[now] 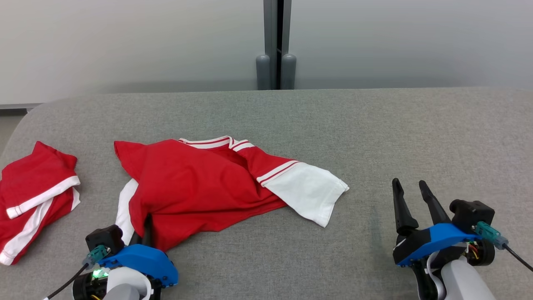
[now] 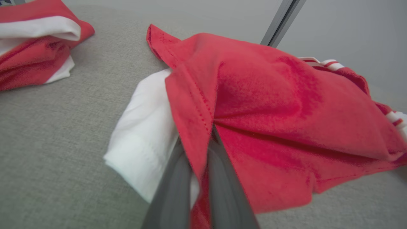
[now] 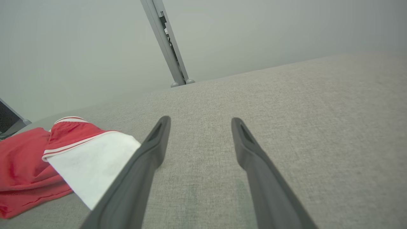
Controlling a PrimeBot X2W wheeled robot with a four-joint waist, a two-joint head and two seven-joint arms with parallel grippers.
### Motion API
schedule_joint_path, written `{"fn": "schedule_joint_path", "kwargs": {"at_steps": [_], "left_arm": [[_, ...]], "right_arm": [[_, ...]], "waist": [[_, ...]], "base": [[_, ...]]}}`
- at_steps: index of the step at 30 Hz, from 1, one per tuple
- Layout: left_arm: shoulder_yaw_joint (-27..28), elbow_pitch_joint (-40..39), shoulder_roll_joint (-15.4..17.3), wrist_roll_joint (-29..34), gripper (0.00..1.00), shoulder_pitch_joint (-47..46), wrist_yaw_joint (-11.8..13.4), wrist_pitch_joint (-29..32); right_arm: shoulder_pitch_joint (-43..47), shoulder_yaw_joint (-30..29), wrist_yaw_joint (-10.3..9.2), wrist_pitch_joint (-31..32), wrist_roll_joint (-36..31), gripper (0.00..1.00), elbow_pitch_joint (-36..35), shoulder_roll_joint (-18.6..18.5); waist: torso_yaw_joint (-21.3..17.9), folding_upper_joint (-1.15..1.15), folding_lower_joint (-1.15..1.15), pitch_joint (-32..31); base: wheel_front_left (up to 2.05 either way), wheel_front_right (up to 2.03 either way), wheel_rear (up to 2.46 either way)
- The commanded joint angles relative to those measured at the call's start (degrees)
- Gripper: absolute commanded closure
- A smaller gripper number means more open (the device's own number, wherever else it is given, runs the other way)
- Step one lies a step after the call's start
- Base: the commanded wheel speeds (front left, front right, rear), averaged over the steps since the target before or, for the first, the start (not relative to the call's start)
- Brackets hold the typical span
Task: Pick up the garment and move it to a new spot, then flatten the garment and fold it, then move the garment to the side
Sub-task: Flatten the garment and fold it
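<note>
Red-and-white garment crumpled on grey bench, left jaws pinched on its near red hem, right jaws wide and empty, second red garment far left

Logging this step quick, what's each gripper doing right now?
Left gripper: shut on the red shirt.
Right gripper: open, holding nothing.

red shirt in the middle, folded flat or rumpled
Rumpled, not folded: the red shirt lies bunched with creases, one white sleeve flung out sideways, its edge pinched in the left gripper.
</note>
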Motion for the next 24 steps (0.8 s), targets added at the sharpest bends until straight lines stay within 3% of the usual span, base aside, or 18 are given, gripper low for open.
{"fn": "schedule_joint_path", "kwargs": {"at_steps": [1,2,3,4,14,24], "left_arm": [[0.6,0.6,0.2,1.0,1.0,-0.8,0.0,-0.2],[0.6,0.6,0.2,1.0,1.0,-0.8,0.0,-0.2],[0.8,0.8,0.2,1.4,0.77,-1.1,-0.4,-0.2],[0.8,1.1,0.1,1.9,0.0,-1.3,-0.5,-0.2],[0.3,-2.7,-3.0,7.0,0.0,0.3,-2.5,-0.2],[1.4,-6.0,-3.7,8.0,0.0,1.6,-3.3,-0.2]], "right_arm": [[-0.4,0.8,0.0,0.0,-0.6,0.0,0.2,-0.1],[-0.4,0.8,0.0,0.0,-0.6,0.0,0.2,-0.1],[-0.7,1.1,0.0,0.0,-0.6,0.0,0.5,-0.1],[-1.1,1.7,0.0,0.0,-0.8,0.0,0.8,-0.1],[-7.7,10.9,0.0,0.0,-8.4,0.0,7.2,-0.1],[-9.3,19.6,0.0,0.0,-14.3,0.0,9.7,-0.1]], "waist": [[0.7,0.0,0.0,0.2],[0.7,0.0,0.0,0.2],[1.1,0.0,0.0,0.3],[1.5,0.0,0.0,0.5],[8.7,0.0,0.0,2.4],[11.8,0.0,0.0,3.2]], "base": [[0.0,0.0,0.0],[0.0,0.0,0.0],[0.0,0.0,0.0],[0.0,0.0,0.0],[0.0,0.0,0.0],[0.0,0.0,0.0]]}}
